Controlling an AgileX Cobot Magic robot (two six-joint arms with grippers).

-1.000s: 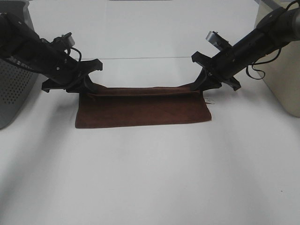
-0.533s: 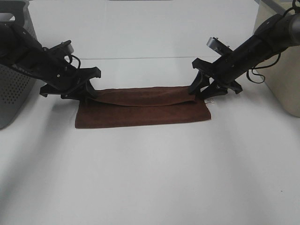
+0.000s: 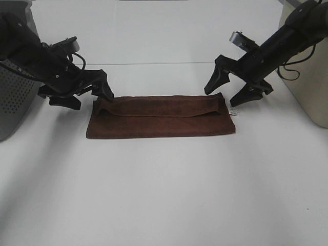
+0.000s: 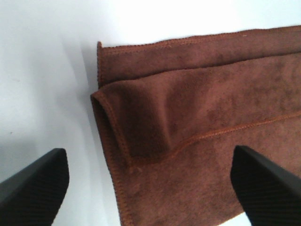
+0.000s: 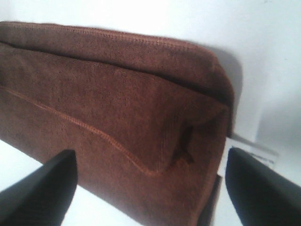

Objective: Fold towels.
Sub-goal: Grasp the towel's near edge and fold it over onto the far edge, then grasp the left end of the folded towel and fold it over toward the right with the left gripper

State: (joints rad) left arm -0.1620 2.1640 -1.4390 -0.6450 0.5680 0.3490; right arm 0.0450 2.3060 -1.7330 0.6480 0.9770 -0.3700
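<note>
Brown towel (image 3: pixel 161 117) lying folded lengthwise on the white table (image 3: pixel 164 195).
I see the left gripper (image 3: pixel 88 98) with jaws spread wide at the towel's left end, and the right gripper (image 3: pixel 223 96) equally wide over its right end, neither holding anything.

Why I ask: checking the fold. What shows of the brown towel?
The brown towel, plush cloth with stitched hems, lies flat on the white table, folded lengthwise into a long strip; its upper layer stops short of the near edge. A white tag shows at one end. The left hand and right hand flank it open.
</note>
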